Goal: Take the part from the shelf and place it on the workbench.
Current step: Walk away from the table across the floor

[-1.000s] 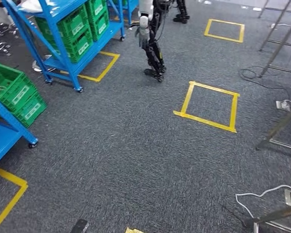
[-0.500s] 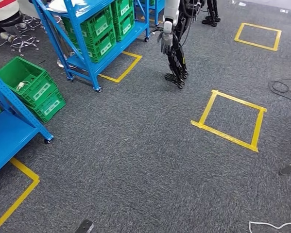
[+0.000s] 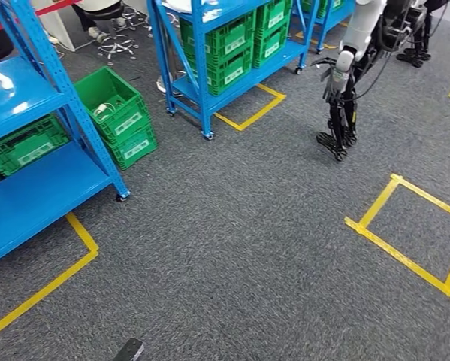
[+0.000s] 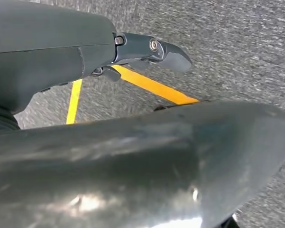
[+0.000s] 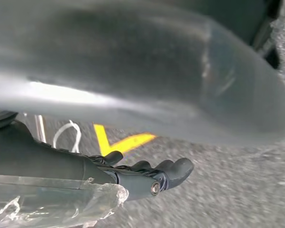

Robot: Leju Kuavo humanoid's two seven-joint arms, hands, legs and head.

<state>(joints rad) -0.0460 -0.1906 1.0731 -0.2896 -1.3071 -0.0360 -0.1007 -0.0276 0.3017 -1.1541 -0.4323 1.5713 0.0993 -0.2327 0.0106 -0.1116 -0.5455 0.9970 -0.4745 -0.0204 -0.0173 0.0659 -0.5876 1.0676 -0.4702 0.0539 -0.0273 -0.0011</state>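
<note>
Shelving in blue steel crosses the head view: one shelf [image 3: 40, 143] cut off at the left edge, a second shelf [image 3: 200, 68] behind it, both loaded with green crates [image 3: 228, 49]. Each crate wears a white label, but I cannot read the print from here. Two stacked crates stand on the carpet [image 3: 222, 248] between the shelves, the top one with pale items inside, too small to identify. I cannot tell which crate holds the part, as the rims hide most contents. Yellow tape [image 3: 403, 256] marks squares on the floor. Another robot [image 3: 347, 68] stands at upper right, its top cropped by the frame. A dark object [image 3: 128, 350] pokes in at the bottom edge, mostly cut off.

At the left wrist, my left hand [image 4: 115, 156] hangs over carpet and tape, blurred. The thumb is set well apart from a straight dark finger [image 4: 152, 47], with nothing between them.

At the right wrist, my right hand [image 5: 141, 71] is the same, its fingers [image 5: 162, 173] stretched out and clear of the thumb, gripping nothing. Crumpled clear plastic [image 5: 54, 202] lies along the fingers' far side. I cannot tell what it is.
</note>
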